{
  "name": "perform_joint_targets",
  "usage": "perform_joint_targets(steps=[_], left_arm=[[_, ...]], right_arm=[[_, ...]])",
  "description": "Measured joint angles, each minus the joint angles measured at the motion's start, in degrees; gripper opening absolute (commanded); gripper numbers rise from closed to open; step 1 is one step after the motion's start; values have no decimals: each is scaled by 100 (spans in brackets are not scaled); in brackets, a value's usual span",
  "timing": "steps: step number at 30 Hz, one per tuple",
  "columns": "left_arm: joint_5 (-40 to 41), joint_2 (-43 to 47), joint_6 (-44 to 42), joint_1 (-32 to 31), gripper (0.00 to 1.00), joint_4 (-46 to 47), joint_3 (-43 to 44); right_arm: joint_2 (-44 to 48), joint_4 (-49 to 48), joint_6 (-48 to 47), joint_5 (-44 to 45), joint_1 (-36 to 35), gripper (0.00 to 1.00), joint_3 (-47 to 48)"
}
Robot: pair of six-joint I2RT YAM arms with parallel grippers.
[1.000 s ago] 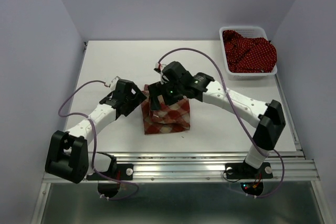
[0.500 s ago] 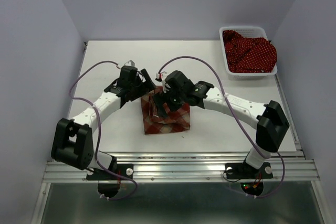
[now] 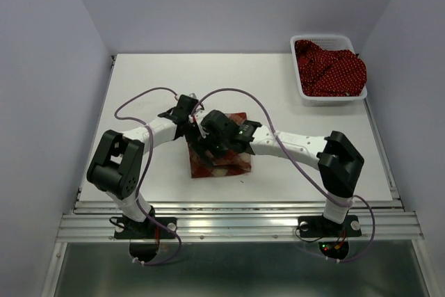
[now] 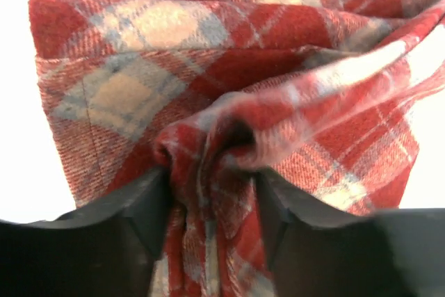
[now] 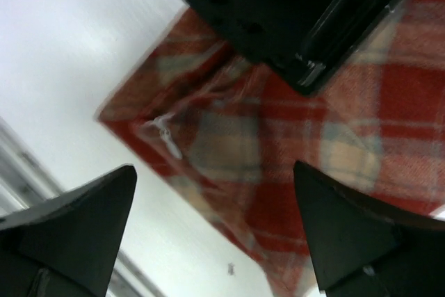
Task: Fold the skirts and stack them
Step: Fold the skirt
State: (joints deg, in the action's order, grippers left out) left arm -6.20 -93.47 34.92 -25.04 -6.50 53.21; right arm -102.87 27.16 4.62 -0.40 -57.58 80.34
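Because the left gripper (image 4: 212,179) pinches only a bunched ridge of the checked skirt (image 4: 139,67) on the table (image 3: 139,88), with the right gripper (image 5: 214,172) wide open and empty above it, pulling may undo the fold.

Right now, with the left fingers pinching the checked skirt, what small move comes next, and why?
Probably lift the left fingers a little and carry the fold over: the checked skirt is bunched between them, and the right fingers hang open above the cloth.
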Motion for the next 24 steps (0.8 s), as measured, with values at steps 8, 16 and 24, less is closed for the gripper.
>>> perform_joint_targets(steps=[8, 16, 24], left_arm=[[7, -44, -28, 114, 15, -142, 81], [-83, -44, -48, 105, 0, -258, 192], [-48, 640, -98, 22, 0, -468, 313]], right_arm=[[-422, -555, -387, 1668, -295, 80, 7], [-391, -1526, -627, 2122, -321, 86, -367], [584, -1596, -367, 2028, -772, 100, -1196]])
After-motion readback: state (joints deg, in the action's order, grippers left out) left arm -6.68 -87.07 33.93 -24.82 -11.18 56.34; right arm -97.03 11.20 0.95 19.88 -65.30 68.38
